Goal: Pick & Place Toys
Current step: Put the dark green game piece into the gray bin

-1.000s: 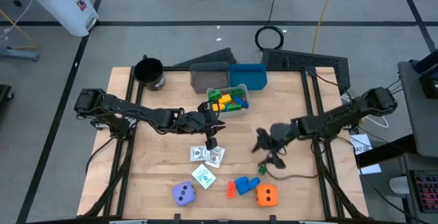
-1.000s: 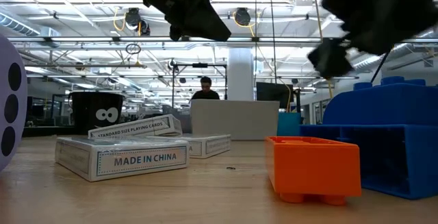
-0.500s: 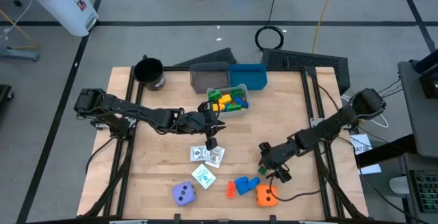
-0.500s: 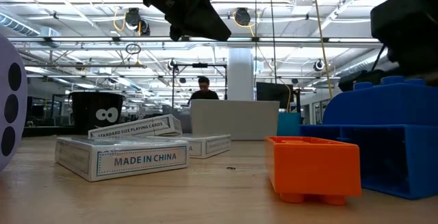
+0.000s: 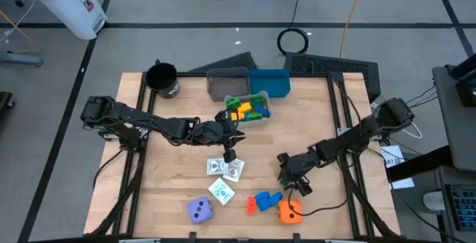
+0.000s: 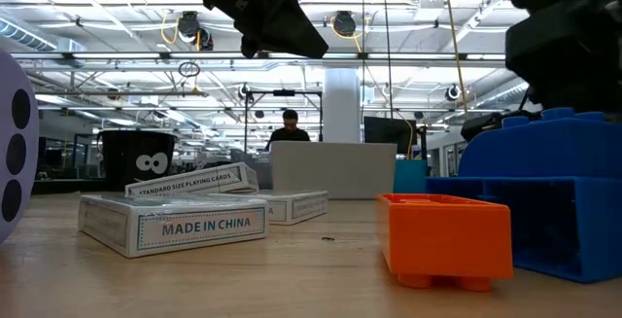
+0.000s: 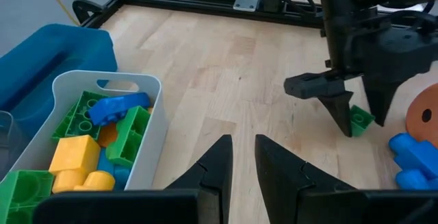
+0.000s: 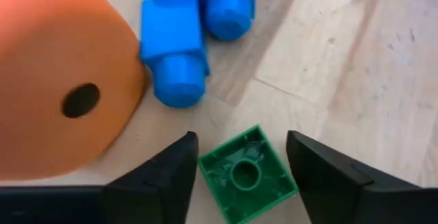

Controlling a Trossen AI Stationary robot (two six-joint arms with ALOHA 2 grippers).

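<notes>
A small green block (image 8: 246, 172) lies hollow side up on the table, behind the orange die, and behind and a little right of a blue block (image 5: 265, 198). My right gripper (image 8: 243, 183) is open and low over it, one finger on each side; whether they touch it I cannot tell. It also shows in the left wrist view (image 7: 342, 114). My left gripper (image 7: 243, 148) hangs at mid-table, a narrow gap between its fingers, empty, beside the white bin (image 7: 154, 135) of blocks. The purple die (image 5: 199, 210), a small orange block (image 5: 251, 206) and the white cards (image 5: 224, 168) lie on the table.
A grey bin (image 5: 227, 85), a blue bin (image 5: 271, 82) and a black cup (image 5: 162, 79) stand at the table's far side. A cable (image 5: 320, 211) trails along the near right. A person (image 6: 291, 128) sits in the room beyond the table.
My right gripper has come down and gone toward the table's near edge, from above the bare wood to just over the green block. The green block and the other toys have stayed where they were.
</notes>
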